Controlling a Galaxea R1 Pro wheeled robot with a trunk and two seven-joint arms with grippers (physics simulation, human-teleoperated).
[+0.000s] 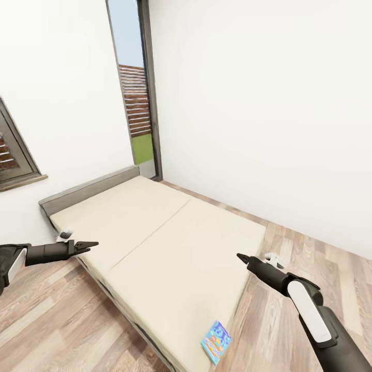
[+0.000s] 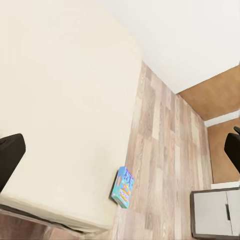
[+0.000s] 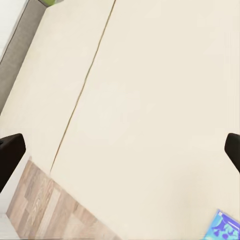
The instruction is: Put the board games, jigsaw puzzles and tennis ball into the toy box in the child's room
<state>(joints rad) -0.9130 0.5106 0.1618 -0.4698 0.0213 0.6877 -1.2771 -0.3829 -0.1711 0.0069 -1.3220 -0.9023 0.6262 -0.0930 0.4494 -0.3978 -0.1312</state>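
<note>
Hovering both arms over the bed (image 1: 155, 243), nothing held.

Teal-blue board game (image 1: 216, 341) lies flat at the mattress's near corner, right by the edge above the wood-plank floor (image 1: 289, 310). Left gripper (image 1: 89, 244) hangs over the bed's left side, right gripper (image 1: 242, 257) over its right edge; both sets of jaws spread wide and empty.

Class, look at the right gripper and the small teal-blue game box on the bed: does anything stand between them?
Nothing visible does. The game box lies flat at the near corner of the bed, with only bare mattress around it. The right gripper hangs open above the bed's edge, farther from the camera than the box, with open air between them.
</note>
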